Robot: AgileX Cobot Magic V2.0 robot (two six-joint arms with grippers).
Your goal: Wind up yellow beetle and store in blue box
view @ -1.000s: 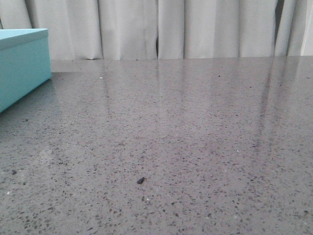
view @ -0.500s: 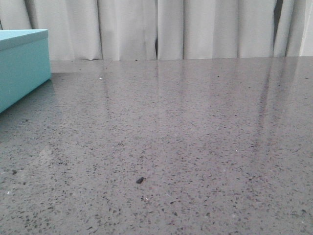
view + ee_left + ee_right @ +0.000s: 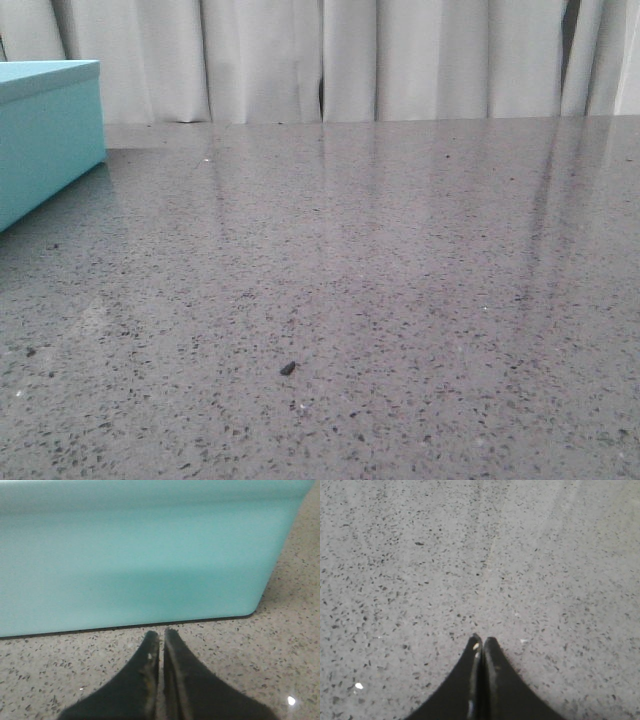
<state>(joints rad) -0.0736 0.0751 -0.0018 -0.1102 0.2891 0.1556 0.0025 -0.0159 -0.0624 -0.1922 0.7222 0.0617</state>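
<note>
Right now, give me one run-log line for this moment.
left gripper: shut, empty, facing blue box side | right gripper: shut, empty, over table | yellow beetle: not in view

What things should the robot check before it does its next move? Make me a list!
1. Yellow beetle found: not ok, no view shows it.
2. Blue box found: ok, on the table's left side in the front view, and right ahead of the left gripper.
3. Box open for the car: not ok, its lid looks on.
4. Left gripper free: ok, shut and holding nothing.
5. Right gripper free: ok, shut, only bare table below it.
6. Small dark speck on the table: cannot tell what it is.
</note>
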